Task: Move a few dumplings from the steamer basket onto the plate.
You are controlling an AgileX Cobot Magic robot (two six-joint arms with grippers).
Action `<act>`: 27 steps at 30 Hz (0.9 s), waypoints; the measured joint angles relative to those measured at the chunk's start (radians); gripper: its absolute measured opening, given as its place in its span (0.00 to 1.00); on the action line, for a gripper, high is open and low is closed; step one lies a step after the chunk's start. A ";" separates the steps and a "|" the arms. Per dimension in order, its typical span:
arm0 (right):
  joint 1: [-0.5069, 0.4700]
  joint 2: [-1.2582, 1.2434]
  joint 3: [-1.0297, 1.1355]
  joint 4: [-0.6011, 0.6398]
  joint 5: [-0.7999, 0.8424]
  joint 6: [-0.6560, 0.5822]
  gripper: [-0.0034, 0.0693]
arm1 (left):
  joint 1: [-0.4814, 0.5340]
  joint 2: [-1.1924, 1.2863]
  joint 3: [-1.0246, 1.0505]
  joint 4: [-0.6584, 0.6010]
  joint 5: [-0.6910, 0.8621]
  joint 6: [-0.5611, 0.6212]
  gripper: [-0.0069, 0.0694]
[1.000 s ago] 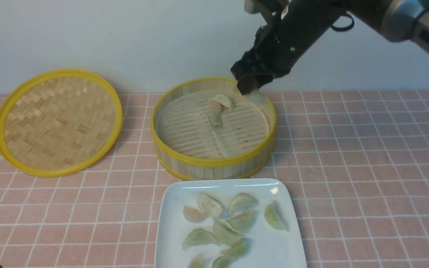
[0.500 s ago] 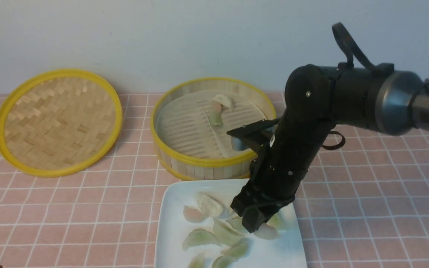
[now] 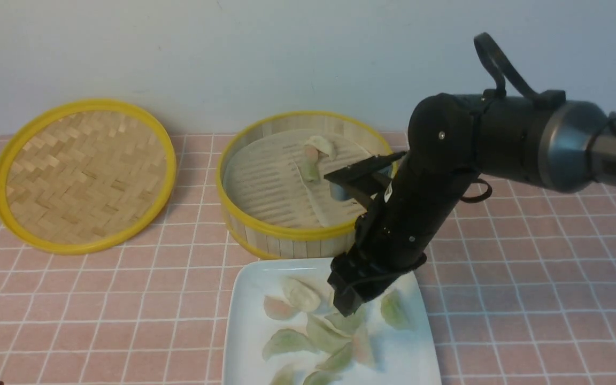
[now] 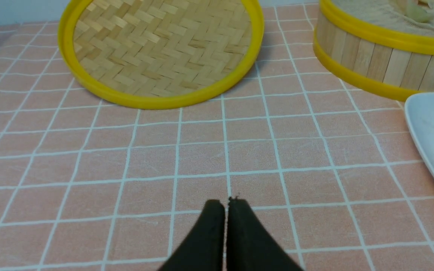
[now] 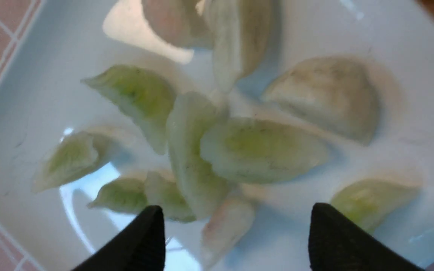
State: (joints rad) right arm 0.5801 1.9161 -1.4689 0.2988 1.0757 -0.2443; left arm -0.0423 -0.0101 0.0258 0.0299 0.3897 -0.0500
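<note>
Right over the glossy white square plate with rounded corners (image 3: 404,353), the black right gripper (image 5: 236,237) hangs with its fingers spread apart and nothing gripped. Between its fingertips in the right wrist view, a pale pink, crescent-shaped dumpling (image 5: 228,226) lies on the plate. Close around the gripper, below it on the same plate, lie more dumplings: pale green pleated ones (image 5: 262,150) overlapping in a loose cluster, whitish ones (image 5: 326,94) near them, and a single green crescent (image 3: 394,310) just to the right of the fingers in the front view. Beyond the gripper, on the side away from the robot, stands the round, deep bamboo steamer basket with yellow rims (image 3: 308,235), partly hidden by the gripper's body. On its pale slotted liner (image 3: 265,182), farther out from the fingertips, rests a small group of whitish, pinkish and green dumplings (image 3: 316,155). Well off to the gripper's left lies the flat woven bamboo lid with a yellow rim (image 3: 86,176) on the pink tiled-pattern surface (image 3: 99,310). Farther left and nearer the robot, the black left gripper (image 4: 226,207) is closed, its tips together, holding nothing.
</note>
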 joint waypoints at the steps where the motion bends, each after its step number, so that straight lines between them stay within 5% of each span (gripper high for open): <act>1: -0.007 0.000 -0.032 -0.031 -0.024 0.022 0.68 | 0.000 0.000 0.000 0.000 0.000 0.000 0.08; 5: -0.077 0.043 -0.241 -0.112 -0.055 0.093 0.56 | 0.000 0.000 0.000 0.000 0.000 0.000 0.08; 15: -0.184 0.526 -1.037 -0.099 0.163 0.037 0.20 | 0.000 0.000 0.000 0.000 0.000 0.000 0.08; 22: -0.183 0.694 -1.259 -0.112 0.177 -0.055 0.21 | 0.000 0.000 0.000 0.000 0.000 0.000 0.08; 27: -0.183 0.710 -1.266 -0.109 0.164 -0.159 0.33 | 0.000 0.000 0.000 0.000 0.000 0.000 0.08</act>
State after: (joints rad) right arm 0.3969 2.6258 -2.7345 0.1896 1.2396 -0.4033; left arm -0.0423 -0.0101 0.0258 0.0299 0.3897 -0.0500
